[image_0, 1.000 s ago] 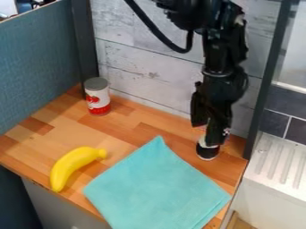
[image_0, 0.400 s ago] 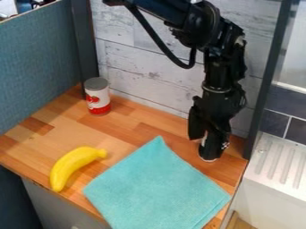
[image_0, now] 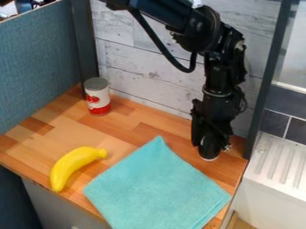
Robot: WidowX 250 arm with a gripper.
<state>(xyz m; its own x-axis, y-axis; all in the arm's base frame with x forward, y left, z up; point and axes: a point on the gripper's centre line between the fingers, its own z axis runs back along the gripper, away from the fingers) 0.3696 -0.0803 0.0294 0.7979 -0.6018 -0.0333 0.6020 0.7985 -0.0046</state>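
gripper (image_0: 210,139) at the dark object (image_0: 209,152), likely the grasping step. can't tell if it's pinching; next needs a secure hold.

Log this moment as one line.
gripper at dark object, right | turquoise cloth flat, front | yellow banana front left | can back left

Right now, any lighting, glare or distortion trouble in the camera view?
Camera view: light looks soft, no hard shadows on the wooden counter; faint shine at most on the banana, no glare on the towel; black hand loses its inner edges in its own darkness; left post and right post converge downward, likely perspective from the slanted view.
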